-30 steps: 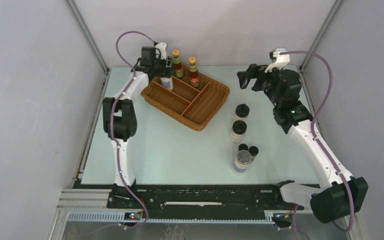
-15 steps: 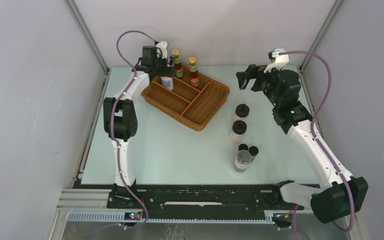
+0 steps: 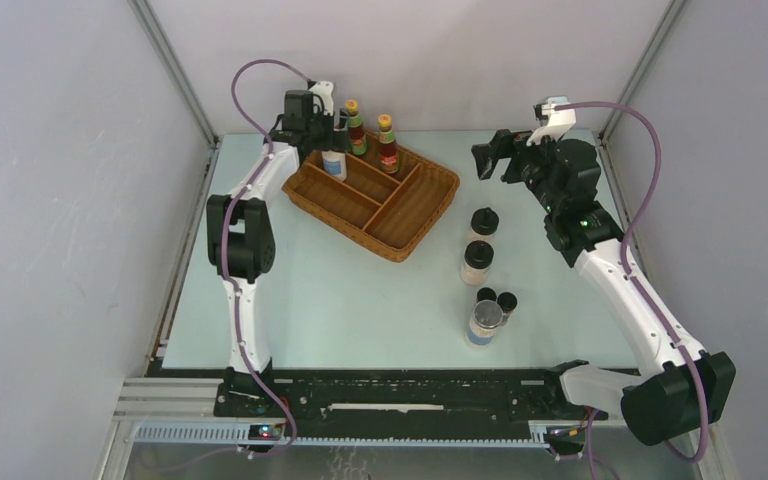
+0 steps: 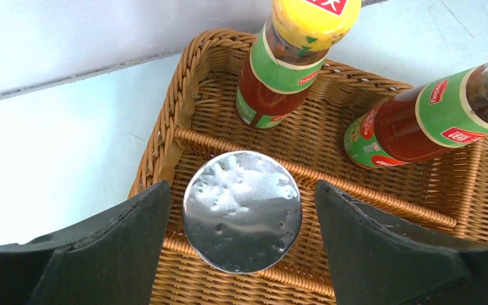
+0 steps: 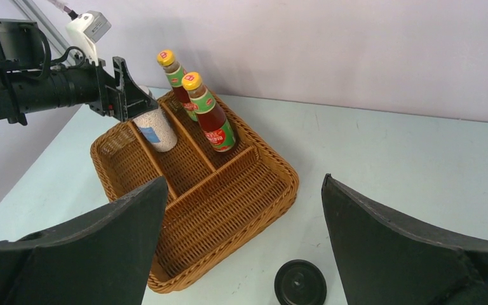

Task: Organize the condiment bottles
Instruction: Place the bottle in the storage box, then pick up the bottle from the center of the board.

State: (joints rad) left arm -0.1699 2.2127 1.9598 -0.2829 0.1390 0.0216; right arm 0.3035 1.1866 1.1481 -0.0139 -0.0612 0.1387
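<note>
Little has changed from a second ago: the right gripper (image 3: 487, 160) still hangs spread open in the air, right of the wicker tray (image 3: 430, 205). The left gripper (image 4: 241, 190) is released, with fingers either side of a silver-lidded jar (image 4: 243, 219), not touching it. The jar stands in a tray compartment, next to the one holding two sauce bottles (image 3: 356, 128). Two shakers (image 3: 477, 262), two vials (image 3: 507, 300) and a second jar (image 3: 484, 322) stand on the table. Seen from above, the left gripper hides the first jar's lid.
</note>
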